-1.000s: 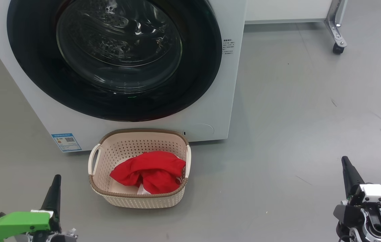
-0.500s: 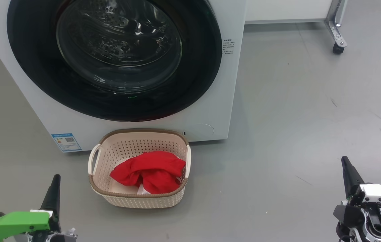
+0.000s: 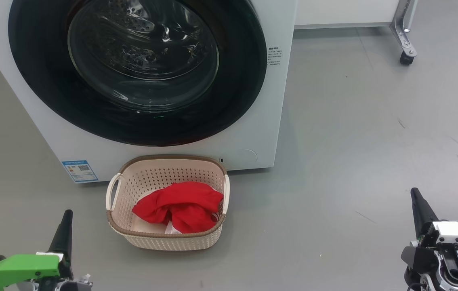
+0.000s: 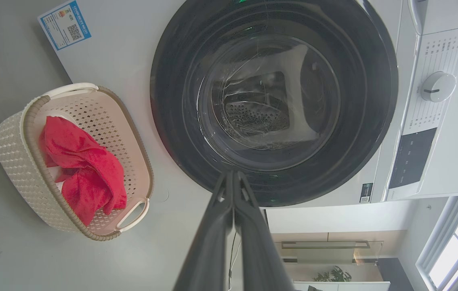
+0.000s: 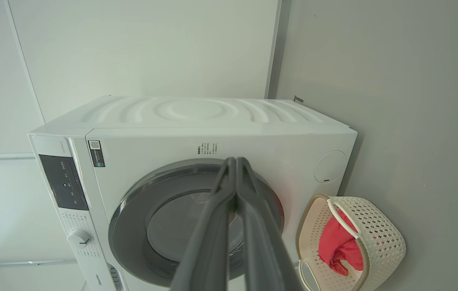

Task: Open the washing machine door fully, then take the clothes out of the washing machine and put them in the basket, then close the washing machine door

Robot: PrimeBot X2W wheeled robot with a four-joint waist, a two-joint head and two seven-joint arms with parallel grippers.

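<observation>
No shift: clothes (image 3: 180, 206) in basket (image 3: 172, 242), between pinched-together left fingers (image 3: 64, 232) and right fingers (image 3: 419, 210).

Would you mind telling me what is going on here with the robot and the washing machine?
Nothing is being handled at this moment. The clothes lie in the basket, which stands on the floor right in front of the washing machine. The washing machine door looks closed. The left gripper and the right gripper are both shut and hold nothing, low on either side and apart from the basket. From how things lie, the job looks about finished.
</observation>
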